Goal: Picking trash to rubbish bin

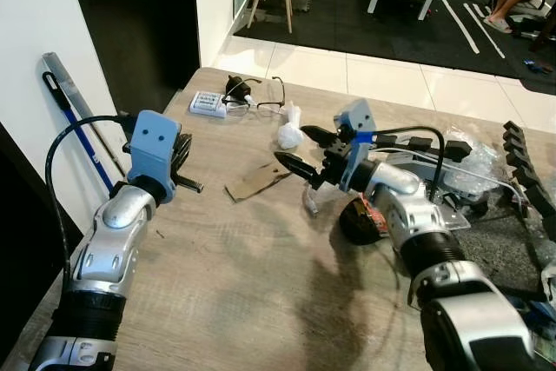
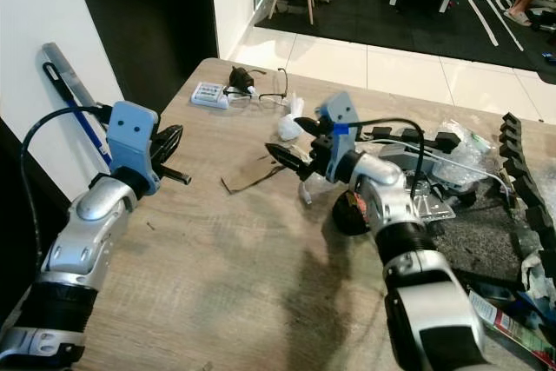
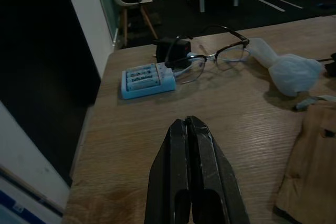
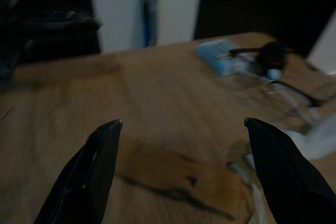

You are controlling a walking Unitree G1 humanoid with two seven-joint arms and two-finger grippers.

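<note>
Wooden tabletop (image 1: 261, 284) carries the cardboard scrap (image 1: 258, 182) and white wad (image 1: 289, 135), unpicked; right claw (image 1: 306, 152) hovers spread above, left claw (image 3: 193, 145) pressed together.

On the desk (image 1: 217, 293): one cardboard scrap (image 1: 257, 182), one tissue wad (image 1: 289, 135), one pair of glasses (image 1: 261, 97), one battery charger (image 1: 207, 103), perhaps one dark round object (image 1: 358, 220).

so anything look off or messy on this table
Yes. A torn cardboard scrap and a crumpled white wad lie loose on the table beside the glasses. The open right gripper hovers over the scrap.
</note>
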